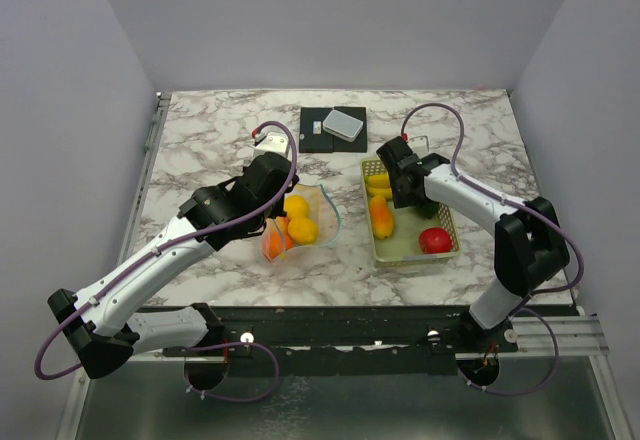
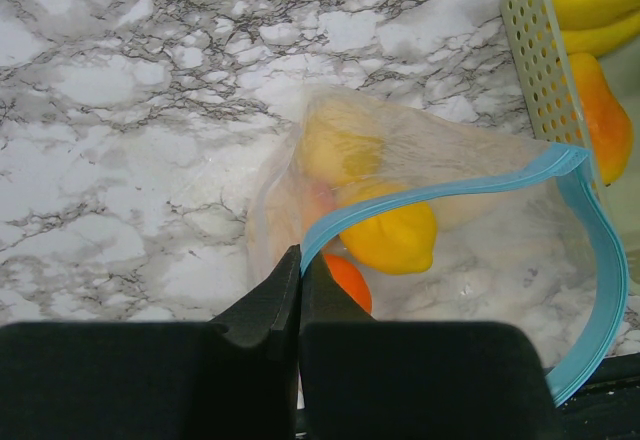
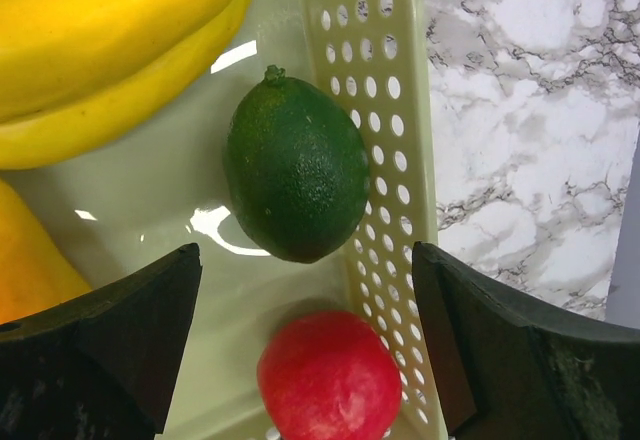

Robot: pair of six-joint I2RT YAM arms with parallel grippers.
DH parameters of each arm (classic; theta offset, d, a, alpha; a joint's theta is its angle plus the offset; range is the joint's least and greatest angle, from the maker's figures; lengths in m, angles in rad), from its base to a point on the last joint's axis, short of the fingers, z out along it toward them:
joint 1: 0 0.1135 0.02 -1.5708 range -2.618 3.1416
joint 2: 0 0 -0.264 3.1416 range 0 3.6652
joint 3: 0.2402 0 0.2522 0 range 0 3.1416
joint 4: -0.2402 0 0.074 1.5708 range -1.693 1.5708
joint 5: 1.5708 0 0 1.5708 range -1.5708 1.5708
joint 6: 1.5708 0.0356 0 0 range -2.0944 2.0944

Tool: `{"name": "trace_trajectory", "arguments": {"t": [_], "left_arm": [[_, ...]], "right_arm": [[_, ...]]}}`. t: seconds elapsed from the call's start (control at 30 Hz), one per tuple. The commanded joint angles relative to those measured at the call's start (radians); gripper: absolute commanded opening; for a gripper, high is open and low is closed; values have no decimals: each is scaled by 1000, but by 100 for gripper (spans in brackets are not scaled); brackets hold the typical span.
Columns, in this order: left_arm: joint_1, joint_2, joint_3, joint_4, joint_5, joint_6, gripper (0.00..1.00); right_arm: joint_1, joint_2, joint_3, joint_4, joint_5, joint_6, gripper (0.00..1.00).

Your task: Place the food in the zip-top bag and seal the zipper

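- Left gripper: jaws together, clamped on the thin light blue zipper strip at the open mouth of the clear crinkly plastic bag, which lies on the marbled counter.
- Inside the bag: yellow toy lemon, orange toy fruit.
- Right gripper: jaws wide apart over the pale yellow-green slotted basket, which holds a dark green lime, red apple and yellow bananas.

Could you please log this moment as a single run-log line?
left gripper: shut on bag edge | right gripper: open, over lime in basket | bag: mouth open, lemon inside | zipper: unsealed
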Motion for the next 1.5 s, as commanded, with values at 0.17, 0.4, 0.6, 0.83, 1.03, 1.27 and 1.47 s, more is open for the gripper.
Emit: {"name": "trace_trajectory", "arguments": {"t": [0.17,0.4,0.6,0.83,1.03,1.27,1.47], "left_arm": [[4,-20,3,2,2,7,0],[5,-24,11,-8,-2,7,0],[5,-25,15,-12,-4,7,0],[4,-26,15,-14,-5,6,0],[5,-33,12,-18,-7,3,0],[4,-41,11,-22,-9,-3,0],[5,-37,13,-20,-10,-6,0]], "right_arm": [[-26,80,6,79,-18,-34,92],[-37,125,12,94,4,-38,92],[-45,164,21,101,37,-34,92],[-60,180,26,113,54,-29,86],[-67,174,29,118,63,-23,71],[-67,124,33,99,51,-13,44],[-68,24,30,74,-8,-3,31]]}}
